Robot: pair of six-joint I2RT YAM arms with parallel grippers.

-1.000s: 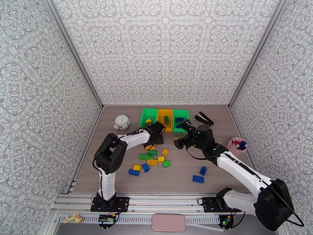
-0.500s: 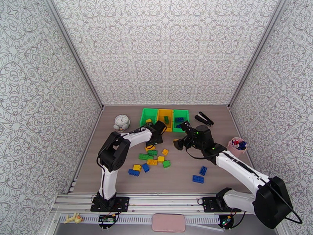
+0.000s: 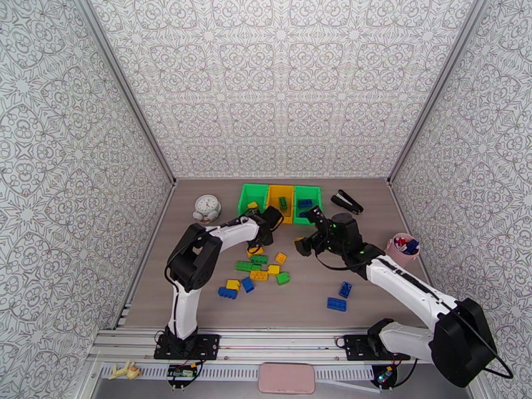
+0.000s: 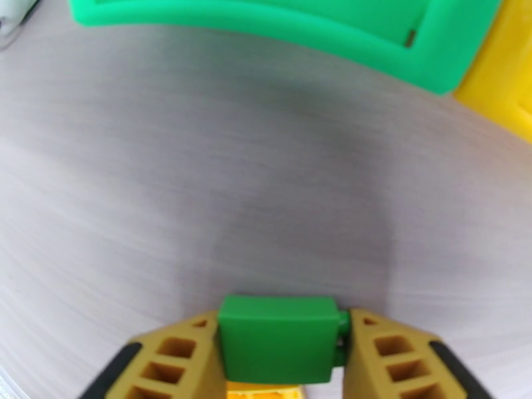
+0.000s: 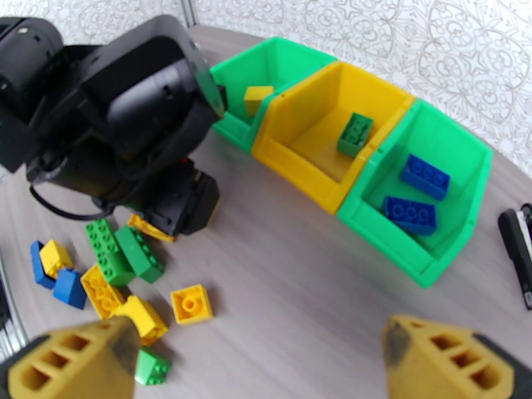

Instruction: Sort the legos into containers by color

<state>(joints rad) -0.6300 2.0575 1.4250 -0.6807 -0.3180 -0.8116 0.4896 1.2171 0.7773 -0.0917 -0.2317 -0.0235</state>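
The left gripper clamps a green lego brick; bare tabletop lies between it and the green bin, near edge facing. The right gripper gapes wide, with open table before the three bins.

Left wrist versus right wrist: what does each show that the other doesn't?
Left wrist: the left gripper shut on a green brick. Right wrist: the open right gripper and bin contents: yellow brick in the left green bin, second green brick in the yellow bin, two blue bricks in the right green bin. Both: those first two bins and tabletop.
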